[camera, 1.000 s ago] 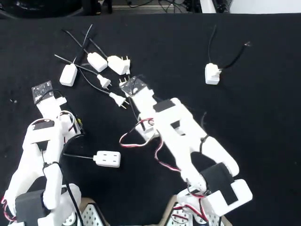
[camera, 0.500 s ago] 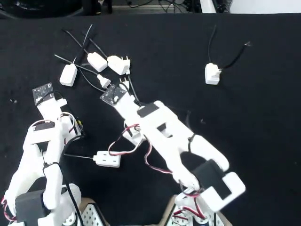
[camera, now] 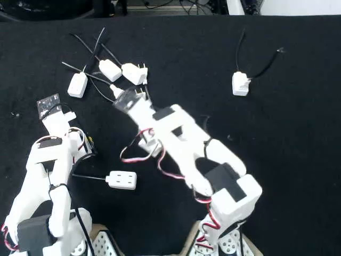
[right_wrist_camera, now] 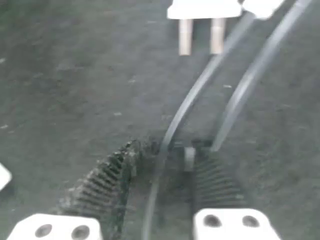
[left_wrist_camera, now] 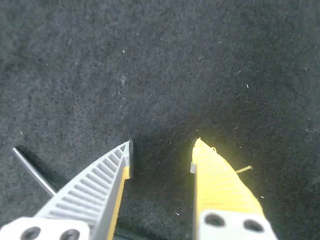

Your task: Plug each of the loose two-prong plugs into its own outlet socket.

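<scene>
The right pincer (right_wrist_camera: 166,150) hangs low over the black desk (camera: 298,133) among the loose plugs (camera: 110,69) at the far left. Its fingers are part open astride a thin cable (right_wrist_camera: 187,107) without pinching it, a second cable (right_wrist_camera: 250,85) runs just beside one finger, and a two-prong plug (right_wrist_camera: 202,12) lies a little ahead with its prongs turned towards the pincer. The left pincer (left_wrist_camera: 161,150) stands open over bare desk with a wire (left_wrist_camera: 32,172) near one finger, while the socket strip (camera: 121,180) lies between the two arms, well apart from the plugs.
</scene>
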`<state>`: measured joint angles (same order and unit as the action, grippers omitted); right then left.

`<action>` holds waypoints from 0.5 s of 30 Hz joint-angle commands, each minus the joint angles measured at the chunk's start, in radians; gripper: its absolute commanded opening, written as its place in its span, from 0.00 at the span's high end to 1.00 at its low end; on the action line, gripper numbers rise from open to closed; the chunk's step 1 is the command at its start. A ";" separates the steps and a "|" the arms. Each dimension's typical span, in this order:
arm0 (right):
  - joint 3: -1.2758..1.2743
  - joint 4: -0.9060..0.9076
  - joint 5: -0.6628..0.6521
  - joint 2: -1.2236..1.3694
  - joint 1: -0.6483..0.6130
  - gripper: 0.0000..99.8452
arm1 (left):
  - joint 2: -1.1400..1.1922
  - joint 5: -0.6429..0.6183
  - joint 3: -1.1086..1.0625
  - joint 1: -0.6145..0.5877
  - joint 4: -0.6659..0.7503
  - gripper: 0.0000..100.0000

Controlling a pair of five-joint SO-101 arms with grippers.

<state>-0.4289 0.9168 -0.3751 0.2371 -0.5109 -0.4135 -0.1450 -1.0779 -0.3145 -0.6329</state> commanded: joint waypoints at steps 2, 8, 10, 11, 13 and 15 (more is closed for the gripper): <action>0.010 0.066 -0.012 -0.021 0.028 0.99 | -0.021 -0.003 0.013 -0.010 0.005 0.80; -0.097 0.160 -0.041 -0.257 0.126 0.99 | -0.021 -0.003 0.010 -0.010 0.005 0.80; -0.156 0.192 -0.092 -0.367 0.167 0.99 | -0.021 -0.003 0.010 -0.010 0.006 0.80; -0.186 0.209 -0.117 -0.426 0.193 0.99 | -0.021 -0.003 0.010 -0.010 0.006 0.80; -0.246 0.239 -0.164 -0.545 0.244 0.99 | -0.021 -0.003 0.010 -0.010 0.008 0.80; -0.303 0.259 -0.213 -0.661 0.298 0.99 | -0.021 -0.003 0.010 -0.010 0.009 0.80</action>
<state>-0.6851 1.1423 -0.5224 -0.2309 -0.2915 -0.4135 -0.1450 -1.0779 -0.3145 -0.6329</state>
